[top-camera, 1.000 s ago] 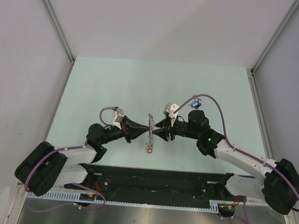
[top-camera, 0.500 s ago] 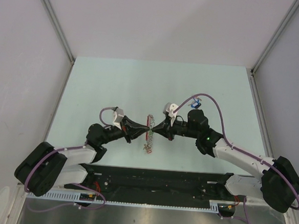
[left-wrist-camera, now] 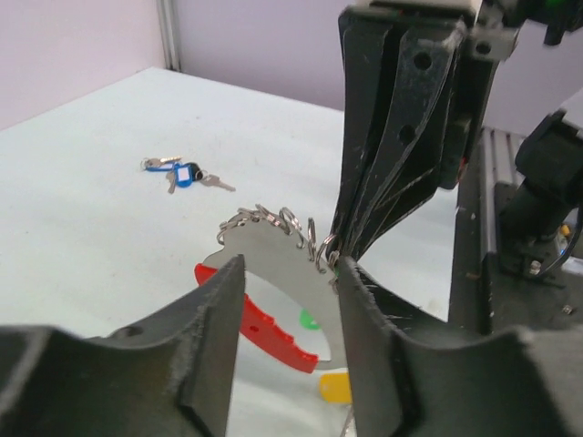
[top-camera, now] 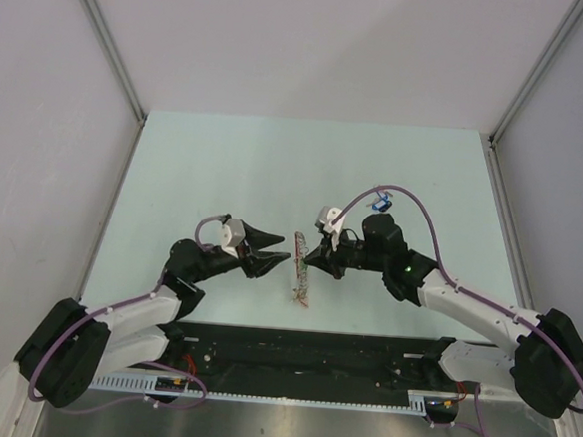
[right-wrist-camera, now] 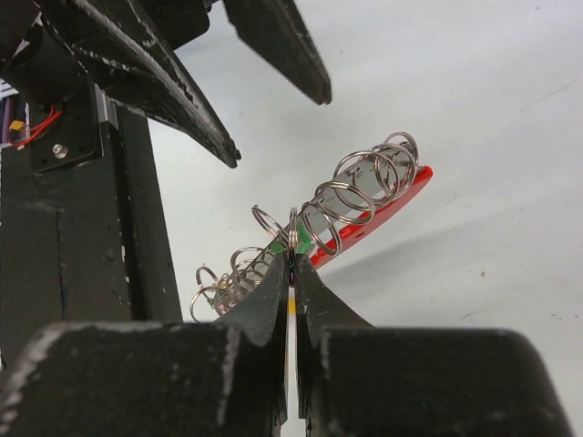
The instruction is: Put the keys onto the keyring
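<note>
The keyring (top-camera: pixel 301 271), a curved metal plate with a red loop and several silvery rings, is held up near the table's middle. My right gripper (right-wrist-camera: pixel 293 259) is shut on one of its rings, right beside a green key head (right-wrist-camera: pixel 303 240); that key's blade is hidden. My left gripper (left-wrist-camera: pixel 291 264) is open, its fingers just left of the keyring (left-wrist-camera: pixel 273 250) without touching it. In the top view the left gripper (top-camera: pixel 284 249) faces the right gripper (top-camera: pixel 304 249). The blue-headed key (left-wrist-camera: pixel 182 173) lies on the table, just beyond the right gripper.
A yellow tag (left-wrist-camera: pixel 335 387) hangs at the keyring's lower end. A purple cable (top-camera: pixel 413 202) loops over the right arm close to the blue key. A black rail (top-camera: pixel 312 350) runs along the near edge. Grey walls enclose the pale green table (top-camera: pixel 225 164).
My left gripper has opened and let go of the keyring. My right gripper has shut on a ring and now holds the keyring alone.
</note>
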`<state>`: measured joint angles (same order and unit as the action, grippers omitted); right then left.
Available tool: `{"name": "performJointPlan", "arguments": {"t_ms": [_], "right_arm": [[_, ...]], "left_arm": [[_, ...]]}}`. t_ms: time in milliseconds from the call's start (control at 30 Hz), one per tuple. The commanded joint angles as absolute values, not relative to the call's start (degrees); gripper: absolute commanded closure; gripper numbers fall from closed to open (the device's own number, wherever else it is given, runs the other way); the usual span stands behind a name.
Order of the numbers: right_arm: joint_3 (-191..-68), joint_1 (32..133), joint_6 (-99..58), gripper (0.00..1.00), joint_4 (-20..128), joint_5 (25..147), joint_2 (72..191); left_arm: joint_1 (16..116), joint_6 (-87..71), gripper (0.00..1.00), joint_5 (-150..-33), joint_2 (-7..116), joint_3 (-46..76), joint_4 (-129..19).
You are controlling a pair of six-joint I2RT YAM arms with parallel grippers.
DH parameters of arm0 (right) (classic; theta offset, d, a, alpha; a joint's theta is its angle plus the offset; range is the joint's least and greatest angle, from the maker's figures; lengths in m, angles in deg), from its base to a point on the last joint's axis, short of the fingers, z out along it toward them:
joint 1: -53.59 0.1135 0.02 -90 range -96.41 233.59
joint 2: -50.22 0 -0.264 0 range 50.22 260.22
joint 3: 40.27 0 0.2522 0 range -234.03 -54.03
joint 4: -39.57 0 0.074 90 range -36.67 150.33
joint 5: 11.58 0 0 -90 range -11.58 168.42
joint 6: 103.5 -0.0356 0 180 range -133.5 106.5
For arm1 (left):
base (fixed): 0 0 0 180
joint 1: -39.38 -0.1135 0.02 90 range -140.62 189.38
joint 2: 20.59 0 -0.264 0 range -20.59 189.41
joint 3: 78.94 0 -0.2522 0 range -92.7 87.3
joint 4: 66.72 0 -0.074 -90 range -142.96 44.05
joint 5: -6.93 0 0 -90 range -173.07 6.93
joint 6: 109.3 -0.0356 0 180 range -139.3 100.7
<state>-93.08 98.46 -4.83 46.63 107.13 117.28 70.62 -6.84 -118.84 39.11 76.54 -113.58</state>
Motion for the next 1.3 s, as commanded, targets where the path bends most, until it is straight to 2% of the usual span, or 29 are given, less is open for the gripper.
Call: {"name": "performJointPlan", "arguments": {"t_ms": [0,100,267,433,700,1267], "right_arm": [[-97.35,98.42,-2.78,1.00,48.84,106.81,117.45],[-98.15,98.77,-1.90,1.00,50.16,106.28,118.24],[-99.03,99.30,-0.76,1.00,51.57,104.70,119.21],[-99.21,100.09,-0.23,1.00,52.10,102.77,119.39],[-99.20,101.23,0.83,1.00,52.45,100.39,119.39],[-99.21,102.02,1.44,1.00,52.89,99.42,118.60]], "left_arm": [[70.75,-15.61,0.47,-121.73,38.47,73.86,-107.11],[70.84,-17.98,0.46,-125.68,39.00,72.19,-104.82],[73.56,-21.84,0.57,-125.88,39.27,69.56,-96.83],[79.01,-26.77,0.59,-116.50,35.14,68.32,-86.89],[84.11,-27.65,0.77,-103.82,36.36,62.08,-72.39],[88.33,-27.92,0.78,-100.04,39.44,56.37,-64.20]]}}
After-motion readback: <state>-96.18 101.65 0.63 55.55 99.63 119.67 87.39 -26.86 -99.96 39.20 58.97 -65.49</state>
